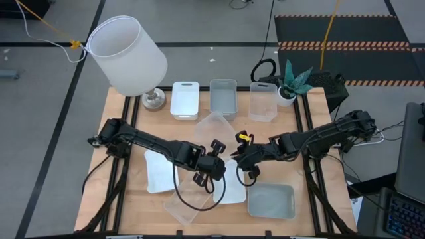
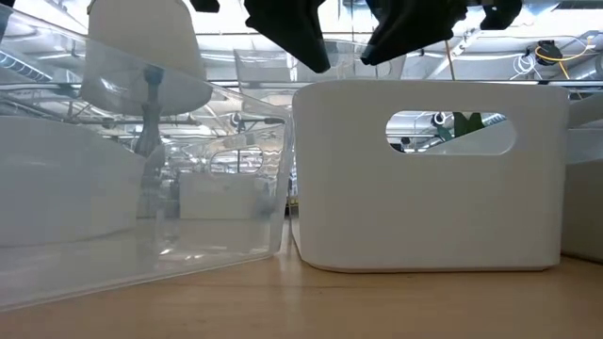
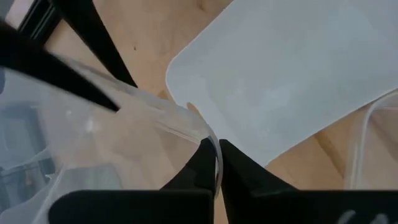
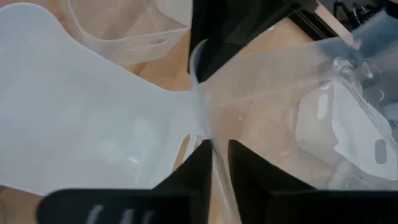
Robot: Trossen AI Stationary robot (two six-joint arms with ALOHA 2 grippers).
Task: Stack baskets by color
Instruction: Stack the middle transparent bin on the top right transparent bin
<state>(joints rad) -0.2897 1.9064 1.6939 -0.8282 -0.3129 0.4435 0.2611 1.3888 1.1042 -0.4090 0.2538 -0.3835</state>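
Clear basket [image 1: 214, 129] — long axis diagonal

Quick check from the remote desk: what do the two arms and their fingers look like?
Both arms are black and jointed. The left arm trails a looping black cable; the right arm carries a small yellow tag near its wrist. Each ends in two flat, tapered black fingers.

White basket [image 2: 429, 202] beside clear basket [image 2: 141, 207] — dark grippers above — lamp [image 2: 146, 56] behind
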